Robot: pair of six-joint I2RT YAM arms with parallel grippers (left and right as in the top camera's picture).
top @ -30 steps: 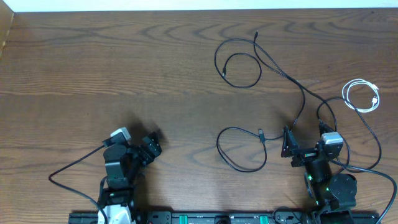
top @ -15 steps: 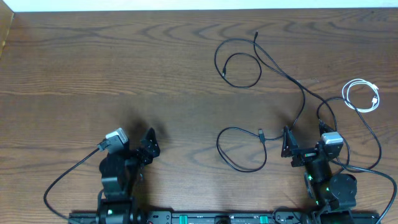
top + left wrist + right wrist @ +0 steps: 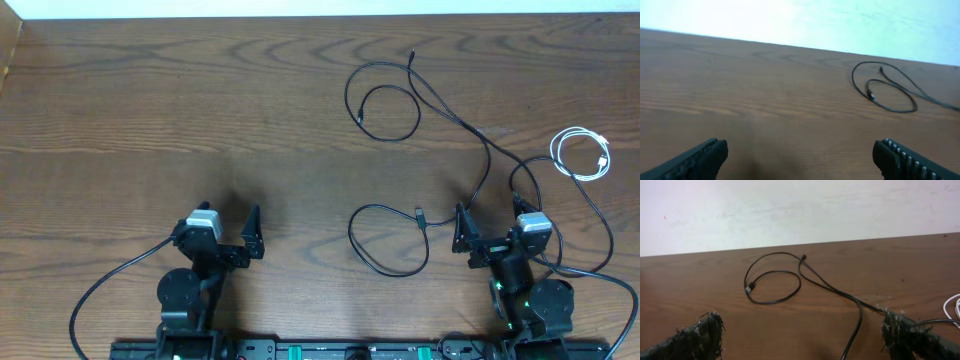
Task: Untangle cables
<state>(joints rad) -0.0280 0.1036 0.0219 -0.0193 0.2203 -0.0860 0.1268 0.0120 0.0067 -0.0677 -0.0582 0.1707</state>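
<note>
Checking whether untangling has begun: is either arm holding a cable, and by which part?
Nothing is held. The left gripper and right gripper are open and empty; the black cables and white cable lie on the table.

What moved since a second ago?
Only the left gripper moved: it swung round to face straight across the table, open and empty. The right gripper, black cables and white cable stayed put.
</note>
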